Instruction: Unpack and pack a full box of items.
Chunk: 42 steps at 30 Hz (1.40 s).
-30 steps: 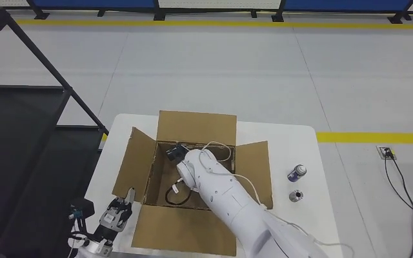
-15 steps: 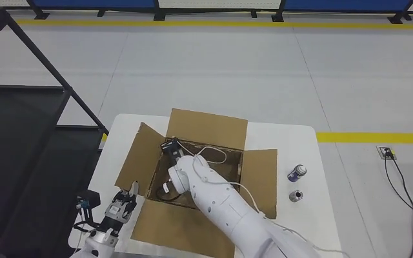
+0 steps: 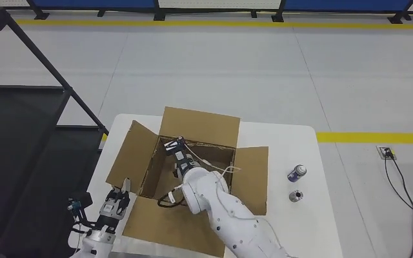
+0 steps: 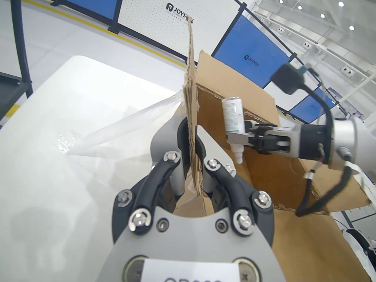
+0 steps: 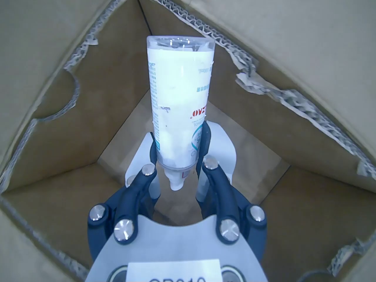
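At the middle of the white table (image 3: 287, 138), nearer its left edge than its right, stands an open cardboard box (image 3: 201, 126) with all four flaps folded outward. The back flap stands up towards the far edge, and the front flap lies out towards the near edge. The left flap (image 3: 128, 162) rises at a slant close to the left edge. The left gripper (image 4: 192, 145) is pressed together on that flap's lower edge, with the cardboard sheet (image 4: 190, 74) standing on edge between its two fingers. The right arm reaches into the box opening from the near side. There the right gripper (image 5: 179, 145) pinches a white bottle (image 5: 179, 89) just above its neck.

The bottle (image 4: 233, 112) hangs upside down, nozzle downward and base up, apart from every wall. The box floor seen beneath it is bare brown cardboard, and torn tape hangs along the inner rims.

Past the right flap a strip of bare tabletop runs to a small blue can (image 3: 297, 172). A small dark round piece (image 3: 295, 195) lies just beside the can, on its near side. Both are near the right edge and well apart from the box.

The table is glossy and white. Around it lies pale floor crossed by a yellow line (image 3: 364, 137), with a black frame (image 3: 39, 97) off the left edge and blue panels (image 3: 90, 3) along the far wall.
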Tool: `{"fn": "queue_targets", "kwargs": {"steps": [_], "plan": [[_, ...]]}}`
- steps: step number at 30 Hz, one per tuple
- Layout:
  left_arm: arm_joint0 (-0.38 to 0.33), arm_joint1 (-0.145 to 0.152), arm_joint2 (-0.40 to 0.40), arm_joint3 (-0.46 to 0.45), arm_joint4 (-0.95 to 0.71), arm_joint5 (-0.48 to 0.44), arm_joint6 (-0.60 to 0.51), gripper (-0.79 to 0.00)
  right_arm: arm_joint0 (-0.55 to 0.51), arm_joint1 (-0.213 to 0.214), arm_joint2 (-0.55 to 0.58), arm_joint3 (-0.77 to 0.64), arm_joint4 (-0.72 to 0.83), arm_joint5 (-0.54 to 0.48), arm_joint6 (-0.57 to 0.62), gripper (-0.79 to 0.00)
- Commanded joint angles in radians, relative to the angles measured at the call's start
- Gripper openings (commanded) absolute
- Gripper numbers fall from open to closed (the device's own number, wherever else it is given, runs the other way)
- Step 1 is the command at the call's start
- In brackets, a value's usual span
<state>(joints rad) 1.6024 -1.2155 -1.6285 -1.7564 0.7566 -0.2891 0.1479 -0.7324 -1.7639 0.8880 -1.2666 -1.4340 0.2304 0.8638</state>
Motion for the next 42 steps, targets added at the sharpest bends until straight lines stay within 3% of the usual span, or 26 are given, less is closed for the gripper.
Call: {"fn": "queue_targets", "kwargs": {"steps": [1,11,15,24,32,37,42], "plan": [[-0.005,-0.002,0.004,0.003,0.000,0.016,0.007,-0.785,-0.078,0.018,0.027,-0.122,-0.031,-0.045,0.036,-0.785],[-0.022,-0.010,0.031,-0.016,-0.007,0.090,-0.008,-0.785,-0.078,0.018,0.027,-0.122,-0.031,-0.045,0.036,-0.785],[-0.032,-0.015,0.044,-0.014,-0.016,0.126,-0.006,-0.785,-0.132,0.027,0.070,-0.197,0.006,-0.084,-0.036,-0.785],[-0.021,-0.022,0.053,-0.027,-0.029,0.140,0.029,-0.785,-0.467,0.088,0.277,-0.636,0.078,-0.264,-0.112,-0.785],[-0.023,-0.032,0.078,-0.023,-0.012,0.196,0.091,-0.785,-0.828,0.127,0.451,-0.991,0.147,-0.332,-0.239,-0.785],[-0.038,-0.039,0.091,-0.005,-0.016,0.239,0.114,-0.785,-1.012,0.139,0.548,-1.083,0.212,-0.311,-0.359,-0.785],[-0.043,-0.043,0.088,-0.003,-0.027,0.242,0.113,-0.785,-1.048,0.145,0.647,-1.083,0.292,-0.201,-0.315,-0.785]]}}
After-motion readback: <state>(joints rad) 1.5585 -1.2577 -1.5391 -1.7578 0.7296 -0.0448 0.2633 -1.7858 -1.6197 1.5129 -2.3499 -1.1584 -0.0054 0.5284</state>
